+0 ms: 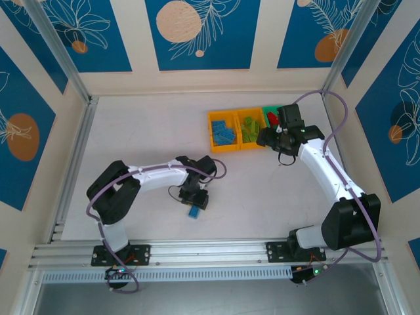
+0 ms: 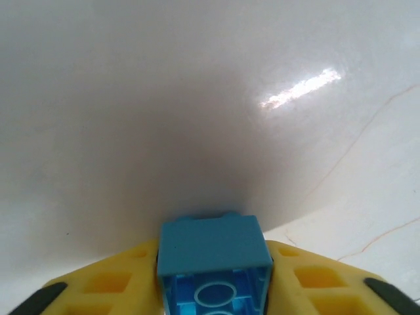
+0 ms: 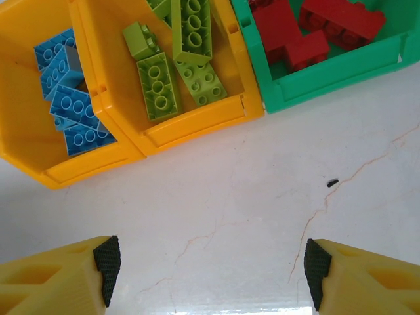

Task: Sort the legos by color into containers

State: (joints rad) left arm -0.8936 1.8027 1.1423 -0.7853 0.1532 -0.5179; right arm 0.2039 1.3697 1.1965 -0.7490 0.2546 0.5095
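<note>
now, left hand (image 1: 195, 202): clamped on a single blue lego (image 2: 213, 262), with its yellow fingers (image 2: 111, 282) pressed against both sides of the brick
blue lego (image 1: 195, 212): sits between the fingertips with its hollow, ringed face toward the wrist camera; seen from above it is at the tip of the left hand, near the middle of the worktop's front edge and well apart from the bins; i cannot tell whether it touches the surface
right hand (image 3: 211, 272): jaws wide apart and holding nothing, its black pads (image 3: 108, 269) over bare worktop just in front of the bins; from above (image 1: 268, 138) it is beside the near edge of the row, by the middle and green bins
containers: three open bins joined in a row at the back of the worktop
left orange bin (image 3: 26, 131): holds the blue legos (image 3: 72, 111), piled and overlapping at one side
middle orange bin (image 3: 197, 125): holds the lime legos (image 3: 157, 85), some lying flat with studs up, others leaning against each other
green bin (image 3: 328, 79): holds the red legos (image 3: 289, 33), stacked loosely
worktop surface: pale and glossy, crossed by thin cracks (image 3: 354, 174), with a small dark speck (image 3: 333, 182) between the green bin and the right hand
</note>
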